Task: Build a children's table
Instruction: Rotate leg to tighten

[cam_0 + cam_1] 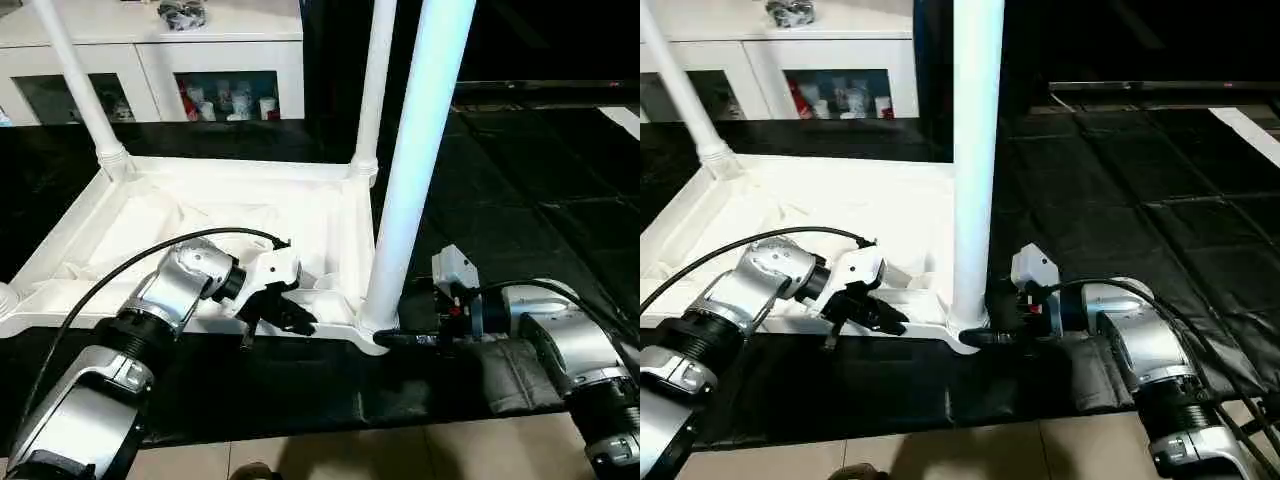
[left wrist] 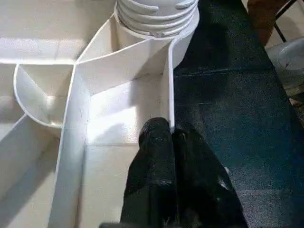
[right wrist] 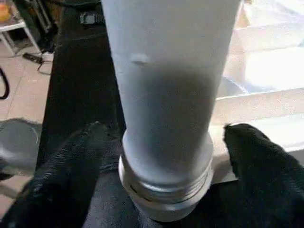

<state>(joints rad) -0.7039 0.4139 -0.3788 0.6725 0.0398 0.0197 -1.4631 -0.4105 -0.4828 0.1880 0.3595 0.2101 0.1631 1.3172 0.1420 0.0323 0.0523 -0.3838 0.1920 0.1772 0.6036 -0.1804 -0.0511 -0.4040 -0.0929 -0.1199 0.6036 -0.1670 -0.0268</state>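
Your right gripper [image 3: 156,156] stands wide around the base of the near leg [image 1: 415,170], which sits upright in the upturned tabletop [image 1: 150,215] on the black mat. Your left gripper [image 2: 171,135] is pinched closed over the rim. Expect light, stiff, slick plastic; grip low by the threaded collar.

You have one upturned white table top [image 1: 150,235], three white legs standing in its corner sockets [image 1: 415,170] [image 1: 372,85] [image 1: 80,85], two claws [image 1: 275,318] [image 1: 410,338], and one white cabinet [image 1: 150,60]
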